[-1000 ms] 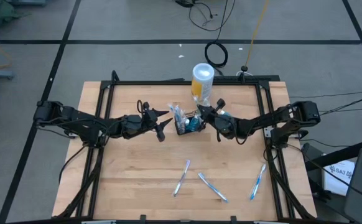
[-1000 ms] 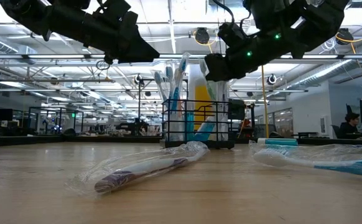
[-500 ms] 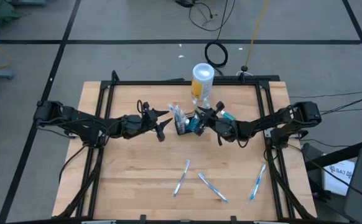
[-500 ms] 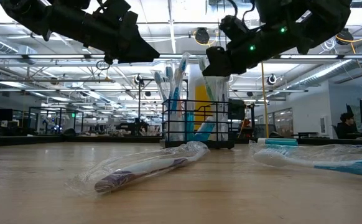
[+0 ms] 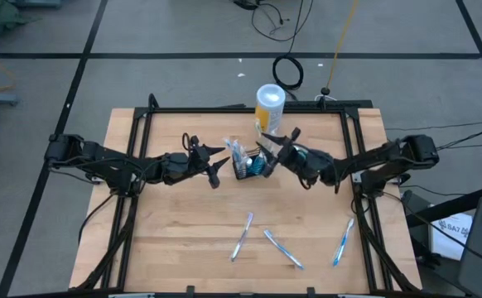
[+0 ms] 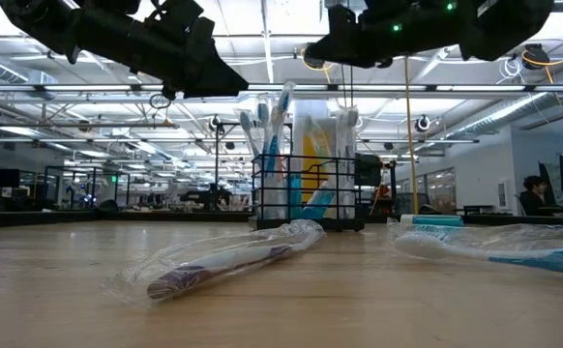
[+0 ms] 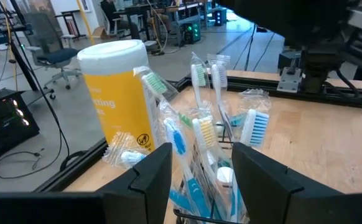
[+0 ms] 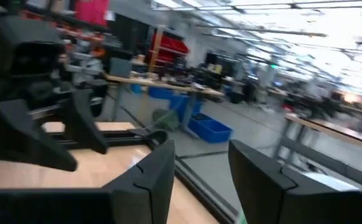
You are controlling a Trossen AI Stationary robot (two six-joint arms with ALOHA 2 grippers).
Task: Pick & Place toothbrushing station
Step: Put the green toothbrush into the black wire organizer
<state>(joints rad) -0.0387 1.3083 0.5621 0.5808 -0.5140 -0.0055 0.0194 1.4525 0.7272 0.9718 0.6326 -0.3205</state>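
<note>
The toothbrushing station, a small black wire-mesh basket [image 5: 250,165] [image 6: 306,193], stands on its base at the table's middle. Several wrapped toothbrushes [image 7: 199,124] stand upright in it. My left gripper [image 5: 219,166] [image 7: 203,171] hovers open just left of the basket, above the table, its fingers level and aimed at the brushes. My right gripper [image 5: 271,149] [image 6: 344,43] hangs open above and to the right of the basket, higher than the brush heads. Nothing is between its fingers [image 8: 199,168].
A white-and-yellow canister [image 5: 269,106] [image 7: 116,93] stands just behind the basket. Three wrapped toothbrushes lie on the near half of the table [image 5: 241,237] [image 5: 282,248] [image 5: 344,242]. A black frame rail [image 5: 249,109] runs round the table top.
My right gripper has opened, come away from the basket's right side and gone up, tipping its fingers upward. The toothbrushes stay standing in the basket. The basket itself has not moved.
</note>
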